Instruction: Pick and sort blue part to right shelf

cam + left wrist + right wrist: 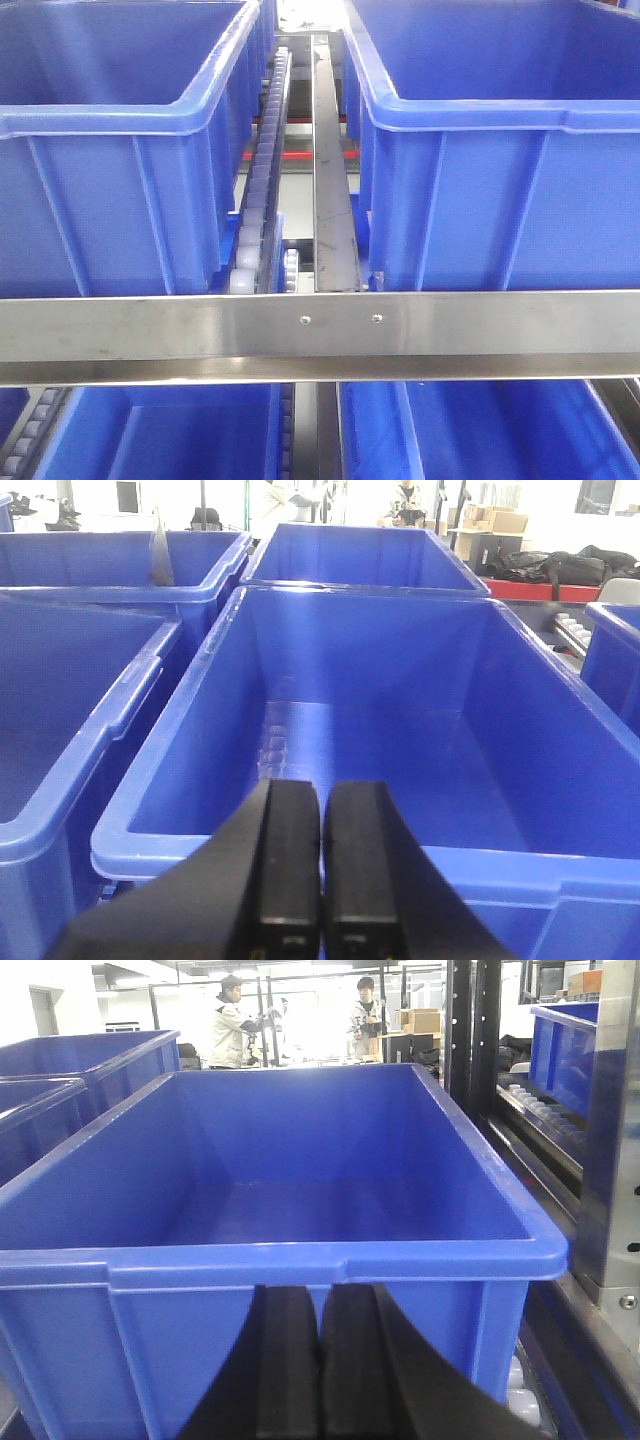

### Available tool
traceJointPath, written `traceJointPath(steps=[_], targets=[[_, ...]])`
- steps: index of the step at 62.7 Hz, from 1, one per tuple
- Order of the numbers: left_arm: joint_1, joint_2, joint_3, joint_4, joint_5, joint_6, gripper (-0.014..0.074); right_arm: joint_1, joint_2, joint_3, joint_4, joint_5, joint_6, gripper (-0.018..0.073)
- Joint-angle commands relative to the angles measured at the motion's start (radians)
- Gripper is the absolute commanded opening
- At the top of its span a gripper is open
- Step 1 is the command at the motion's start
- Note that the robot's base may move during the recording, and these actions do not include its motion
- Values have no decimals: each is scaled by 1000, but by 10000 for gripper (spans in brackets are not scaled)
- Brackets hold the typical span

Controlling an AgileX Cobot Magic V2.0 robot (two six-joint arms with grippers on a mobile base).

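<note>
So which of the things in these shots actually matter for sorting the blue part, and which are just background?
For the job:
- right shelf, its steel rail and roller track
- blue bin ahead of the right gripper, jaws shut, holding nothing
- left gripper, also shut and holding nothing
- blue part: not in view

Background:
- two people far behind
- cardboard boxes

Right shelf (320, 335): stainless-steel rack, its horizontal front rail running across the front view. Upper tier is carrying two large open blue bins, left bin (110, 170) and right bin (500, 160), sitting well apart. Roller track (262, 190) and steel divider channel (330, 180) are lying between them. More blue bins (160, 430) are resting on the tier below.
</note>
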Motion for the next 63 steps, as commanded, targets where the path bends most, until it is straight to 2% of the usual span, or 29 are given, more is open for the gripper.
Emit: traceJointPath(steps=[1,24,31,43,53,56,60,63], targets=[[-4,9,-30,1,-85,-5,125,1,-22,-21,-9,-78,1,48],[-4,7,-10,1,-98,-5,125,1,-22,-21,-9,-78,1,48],[-4,-16,56,13,-125,-5,125,1,-22,-21,-9,-78,1,48],[-4,-187,210,25,-125,-5,125,1,-22,-21,-9,-78,1,48],[-6,-288,320,-56,-135,-5,125,1,-22,-21,-9,-78,1,48],[-8,-282,318,-50,-104,-5,125,1,-22,-21,-9,-78,1,48],[-17,-284,318,-50,-108,48,125,1,-22,-21,-9,-78,1,48],[-27,-286,319,-50,-108,50,125,1,-22,-21,-9,-78,1,48]])
